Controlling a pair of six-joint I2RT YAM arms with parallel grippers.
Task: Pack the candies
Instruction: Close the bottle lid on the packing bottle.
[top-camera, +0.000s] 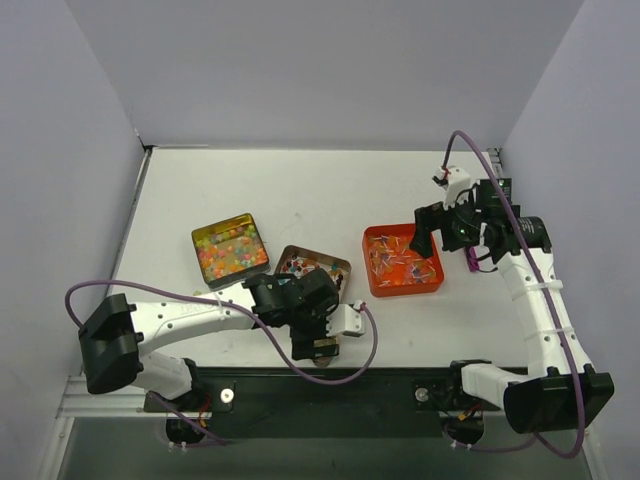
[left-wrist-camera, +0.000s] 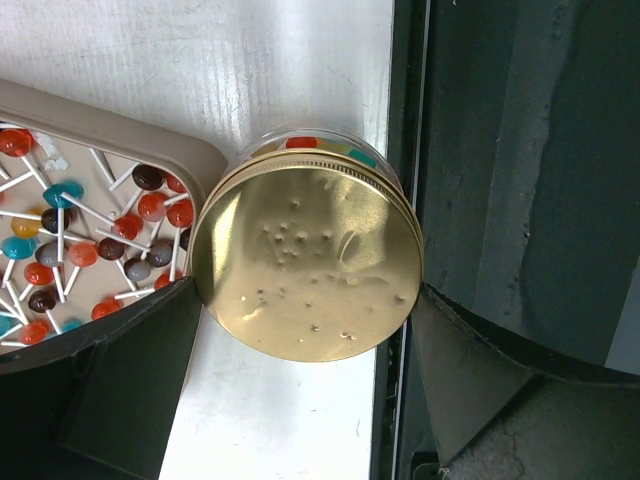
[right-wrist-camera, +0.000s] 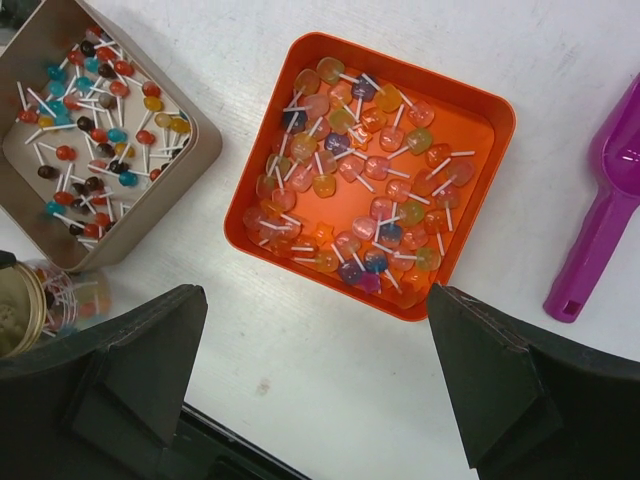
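Observation:
Candies lie in three containers: colourful beads in a gold square tin (top-camera: 230, 248), round lollipops in a tan tin (left-wrist-camera: 90, 240) (right-wrist-camera: 90, 140), and flat lollipops in an orange tray (top-camera: 402, 260) (right-wrist-camera: 370, 180). A clear jar (right-wrist-camera: 75, 298) holding more candies stands at the table's near edge under a round gold lid (left-wrist-camera: 305, 260). My left gripper (left-wrist-camera: 307, 290) (top-camera: 325, 345) is over it, jaws wide, one fingertip against each side of the lid's rim. My right gripper (right-wrist-camera: 318, 300) (top-camera: 432, 235) hangs open and empty above the table, just off the orange tray's near edge.
A purple scoop (right-wrist-camera: 600, 210) lies on the table right of the orange tray. The black front rail (left-wrist-camera: 500, 200) runs right beside the jar. White walls close the table in at the left, back and right.

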